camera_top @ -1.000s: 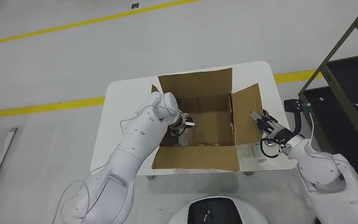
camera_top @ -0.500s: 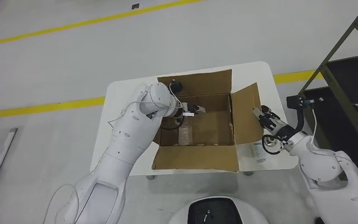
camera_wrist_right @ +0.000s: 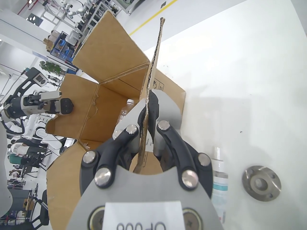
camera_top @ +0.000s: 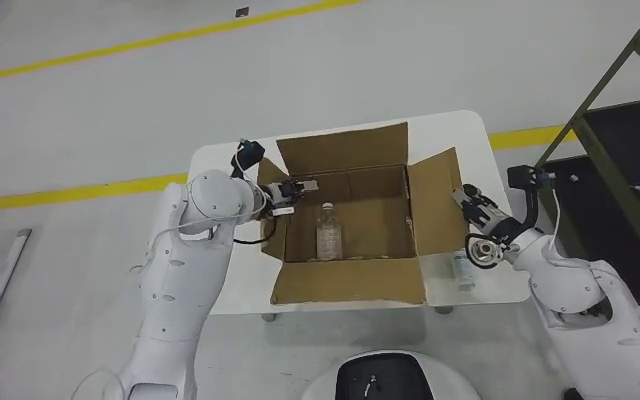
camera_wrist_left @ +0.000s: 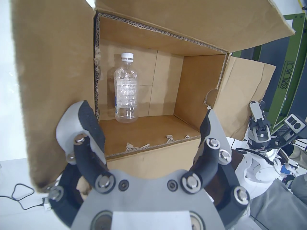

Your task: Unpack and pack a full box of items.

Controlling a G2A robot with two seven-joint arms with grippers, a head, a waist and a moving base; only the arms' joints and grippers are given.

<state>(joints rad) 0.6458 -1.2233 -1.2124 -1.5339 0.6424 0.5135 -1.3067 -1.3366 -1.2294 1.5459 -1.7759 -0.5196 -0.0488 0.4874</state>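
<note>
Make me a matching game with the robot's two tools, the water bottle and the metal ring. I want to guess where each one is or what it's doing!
Things:
1. left tool
2. right tool
3. water bottle
4. metal ring

Places and states:
A. lies on the white table, outside the box
B. shut on a box flap
C. inside the cardboard box
D. open, holding nothing

Right pairs: 1-D, 2-B, 3-C, 4-A
</note>
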